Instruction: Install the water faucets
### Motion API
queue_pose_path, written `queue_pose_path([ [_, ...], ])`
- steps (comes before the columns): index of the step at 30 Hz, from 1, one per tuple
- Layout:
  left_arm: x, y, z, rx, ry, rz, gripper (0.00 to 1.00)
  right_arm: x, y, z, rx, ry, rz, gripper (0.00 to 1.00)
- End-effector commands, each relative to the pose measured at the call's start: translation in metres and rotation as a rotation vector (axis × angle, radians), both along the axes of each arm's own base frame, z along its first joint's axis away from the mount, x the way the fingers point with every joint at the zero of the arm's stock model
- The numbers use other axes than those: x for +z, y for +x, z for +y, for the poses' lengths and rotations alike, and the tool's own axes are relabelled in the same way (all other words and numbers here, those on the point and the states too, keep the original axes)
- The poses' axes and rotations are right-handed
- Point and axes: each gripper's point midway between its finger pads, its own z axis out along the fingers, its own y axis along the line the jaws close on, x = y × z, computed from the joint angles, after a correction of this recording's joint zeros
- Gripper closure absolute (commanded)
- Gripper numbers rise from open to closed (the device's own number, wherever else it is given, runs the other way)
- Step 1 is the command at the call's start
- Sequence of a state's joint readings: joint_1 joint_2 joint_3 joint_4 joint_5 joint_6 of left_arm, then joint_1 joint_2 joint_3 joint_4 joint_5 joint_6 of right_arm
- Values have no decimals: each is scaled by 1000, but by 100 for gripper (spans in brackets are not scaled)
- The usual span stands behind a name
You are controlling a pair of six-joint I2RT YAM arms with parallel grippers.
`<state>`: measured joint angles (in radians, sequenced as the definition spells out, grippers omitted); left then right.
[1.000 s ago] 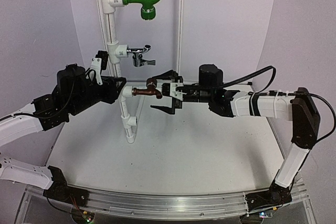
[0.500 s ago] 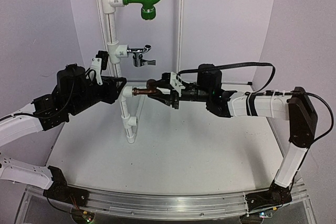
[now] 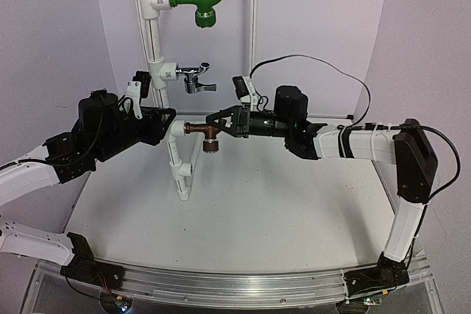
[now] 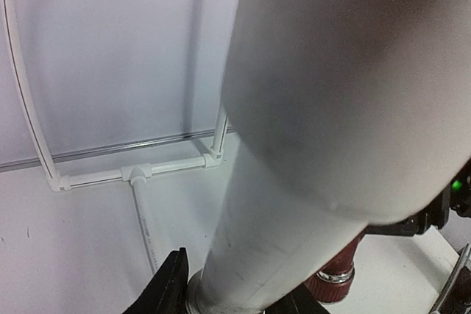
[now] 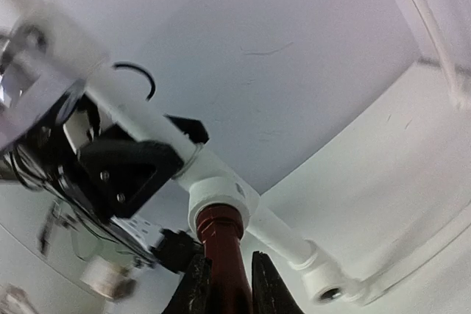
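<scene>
The dark reddish-brown faucet (image 3: 204, 131) sticks out sideways from the lower white tee fitting (image 3: 176, 129) on the upright pipe, its wide round end hanging down. My right gripper (image 3: 222, 124) is shut on it; in the right wrist view both fingers clamp the brown stem (image 5: 221, 244) just below the tee (image 5: 218, 198). My left gripper (image 3: 166, 124) is shut on the white pipe (image 4: 294, 182) beside that tee, a dark finger (image 4: 174, 284) showing on one side. The chrome faucet (image 3: 196, 79) sits in the middle tee higher up.
A green faucet sticks out sideways from the upper tee of the pipe stand. White base pipes (image 4: 140, 211) lie on the table behind the stand. The right arm's black cable (image 3: 309, 62) arches above its wrist. Curved white walls close in the back.
My right gripper went from open beside the brown faucet to shut on it, and its wrist rolled over. The faucet turned with it, its round end swinging from up to down. The left arm held still.
</scene>
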<state>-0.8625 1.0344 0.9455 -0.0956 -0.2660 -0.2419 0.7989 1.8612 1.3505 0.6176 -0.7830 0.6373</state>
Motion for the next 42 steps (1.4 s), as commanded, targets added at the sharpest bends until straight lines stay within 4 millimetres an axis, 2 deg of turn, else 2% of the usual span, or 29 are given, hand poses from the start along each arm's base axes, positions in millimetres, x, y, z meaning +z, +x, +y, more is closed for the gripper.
queue_pose_path([
  [1, -26, -25, -33, -182, -54, 136, 100, 33, -19, 13, 284, 99, 691, 79],
  [4, -28, -25, -33, -181, -54, 142, 100, 68, -18, 1, 364, 203, 685, 68],
  [7, -31, -24, -30, -166, -51, 144, 100, 87, -13, -15, 320, 248, 544, 53],
  [9, -31, -24, -27, -155, -53, 143, 100, 86, -6, -27, 236, 256, 435, 40],
  [10, -33, -23, -26, -149, -50, 144, 100, 78, 0, -31, 180, 237, 378, 33],
  [13, -34, -23, -26, -147, -50, 146, 100, 72, 9, -44, 11, 137, 117, 19],
  [15, -35, -22, -28, -153, -46, 149, 100, 59, 17, -49, -131, -29, -130, 14],
  [18, -34, -22, -29, -158, -47, 149, 100, 51, 12, -55, -297, -260, -617, 2],
  [21, -33, -22, -28, -158, -51, 150, 100, 46, -7, -57, -270, -367, -1038, 2],
  [23, -32, -22, -29, -160, -55, 151, 100, 37, -13, -58, -231, -434, -1256, 2],
  [28, -29, -21, -28, -156, -59, 148, 100, 16, -7, -57, -193, -583, -1620, 2],
  [32, -29, -20, -28, -152, -57, 152, 100, 1, -6, -48, -187, -629, -1890, 2],
  [36, -32, -18, -30, -148, -50, 163, 100, -8, -6, -33, -183, -616, -2026, 2],
  [42, -31, -18, -30, -147, -54, 165, 100, -6, -6, -12, -264, -563, -2096, 2],
])
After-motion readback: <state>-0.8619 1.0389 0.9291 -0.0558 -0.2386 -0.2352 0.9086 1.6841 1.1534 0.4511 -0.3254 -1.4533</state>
